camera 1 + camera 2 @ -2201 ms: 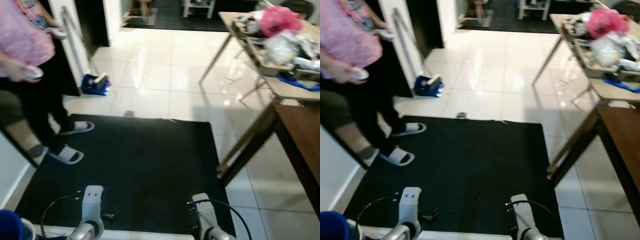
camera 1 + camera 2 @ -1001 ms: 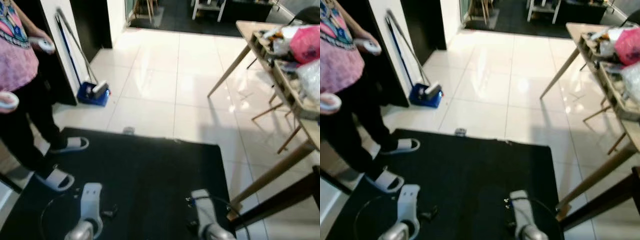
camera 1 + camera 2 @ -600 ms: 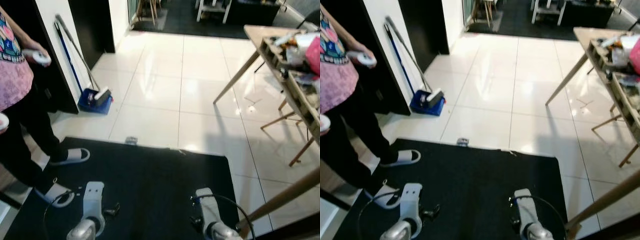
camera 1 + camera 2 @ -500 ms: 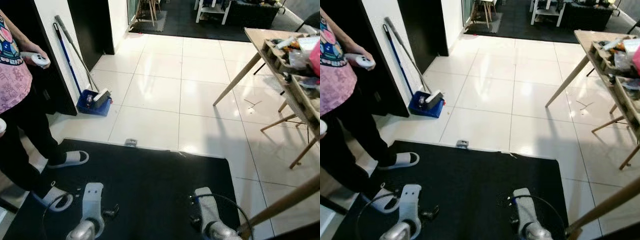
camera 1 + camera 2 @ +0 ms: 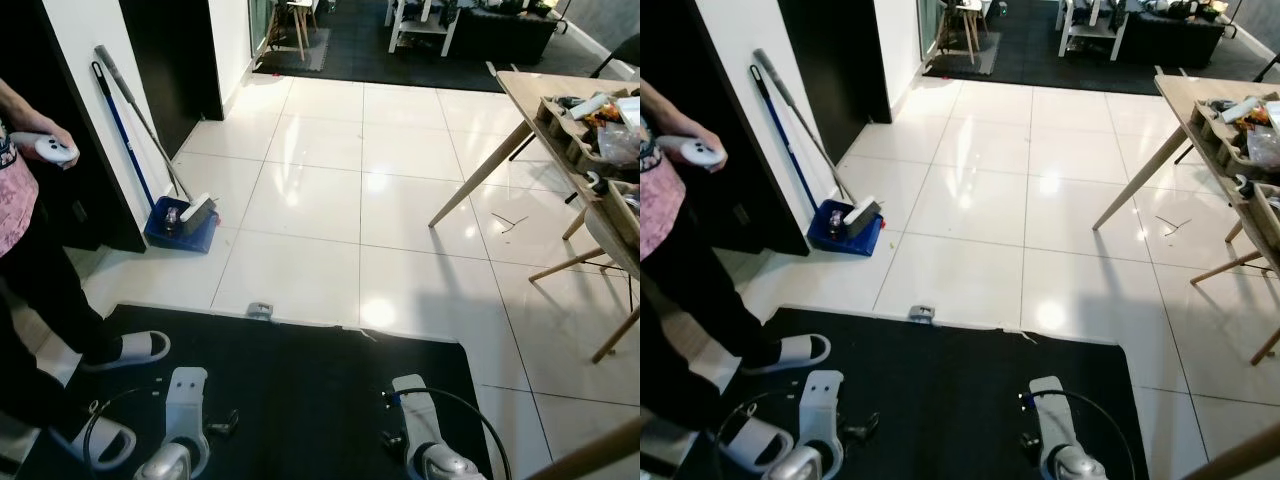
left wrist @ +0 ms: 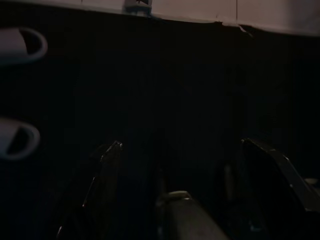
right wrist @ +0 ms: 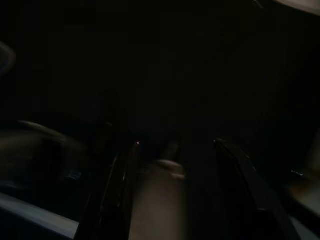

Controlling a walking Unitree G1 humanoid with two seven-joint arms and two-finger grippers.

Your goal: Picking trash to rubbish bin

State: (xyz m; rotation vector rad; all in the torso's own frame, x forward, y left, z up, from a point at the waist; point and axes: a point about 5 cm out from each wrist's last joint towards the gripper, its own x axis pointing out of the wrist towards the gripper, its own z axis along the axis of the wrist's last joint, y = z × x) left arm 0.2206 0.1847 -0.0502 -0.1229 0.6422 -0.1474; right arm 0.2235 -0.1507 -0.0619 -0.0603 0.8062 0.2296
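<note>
- The left gripper (image 6: pixel 180 150) hangs idle over the black mat (image 5: pixel 300 390), at about 7 o'clock in the head view; its two black fingers (image 6: pixel 107 165) stand wide apart with nothing between them.
- The right gripper (image 7: pixel 177 150) hangs at about 5 o'clock, fingers also spread and empty.
- A small piece of trash (image 5: pixel 261 310) lies on the white tile floor (image 5: pixel 400 200) at the mat's far edge, roughly 11 o'clock from the grippers.
- A blue dustpan (image 5: pixel 180 220) with a long-handled broom (image 5: pixel 135 110) leans against the wall at 10 o'clock.
- A person (image 5: pixel 30 250) in white slippers stands at 9 o'clock, holding a controller (image 5: pixel 50 150).
- A cluttered wooden table (image 5: pixel 590 170) stands at 2 o'clock.
</note>
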